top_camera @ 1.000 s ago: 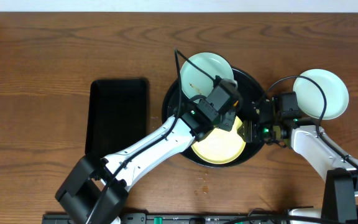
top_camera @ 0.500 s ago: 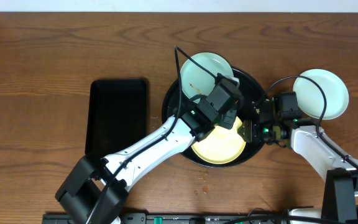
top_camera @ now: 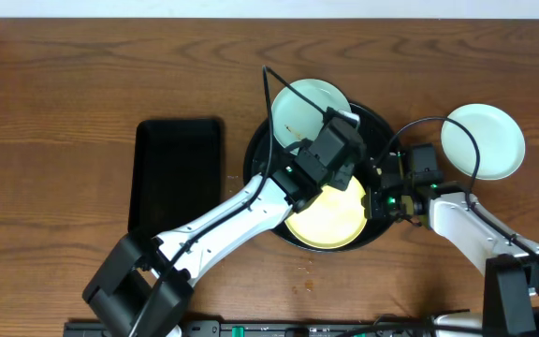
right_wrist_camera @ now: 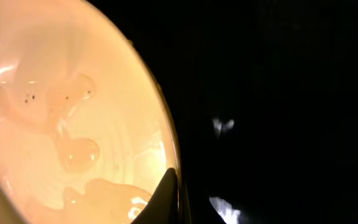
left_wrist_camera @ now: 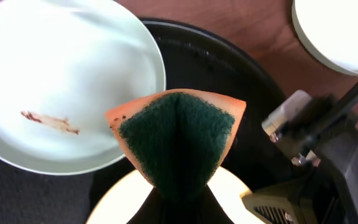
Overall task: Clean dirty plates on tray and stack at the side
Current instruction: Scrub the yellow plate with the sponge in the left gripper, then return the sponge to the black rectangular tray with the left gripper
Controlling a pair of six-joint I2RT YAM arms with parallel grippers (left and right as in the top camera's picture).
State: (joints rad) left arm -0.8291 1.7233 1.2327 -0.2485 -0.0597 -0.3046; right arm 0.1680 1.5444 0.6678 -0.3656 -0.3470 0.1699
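On the round black tray [top_camera: 256, 161] lie a pale yellow plate [top_camera: 326, 221] at the front and a mint plate [top_camera: 307, 105] with a brown smear [left_wrist_camera: 50, 121] at the back. A second mint plate [top_camera: 482, 140] rests on the table to the right. Above the tray's middle, my left gripper [top_camera: 342, 161] is shut on a folded orange sponge [left_wrist_camera: 178, 140], green scouring side showing. At the tray's right side, my right gripper [top_camera: 375, 200] is shut on the yellow plate's right rim [right_wrist_camera: 166, 143]. One dark finger [right_wrist_camera: 161, 198] lies inside the wet, speckled plate.
A smaller rectangular black tray [top_camera: 178, 173] lies on the table left of the round one. The right arm's body [left_wrist_camera: 328, 162] stands close beside the sponge. Cables arc over the tray and the side plate.
My right gripper slid slightly left and its jaws closed on the yellow plate's rim. The left arm and sponge moved slightly up and toward the back.
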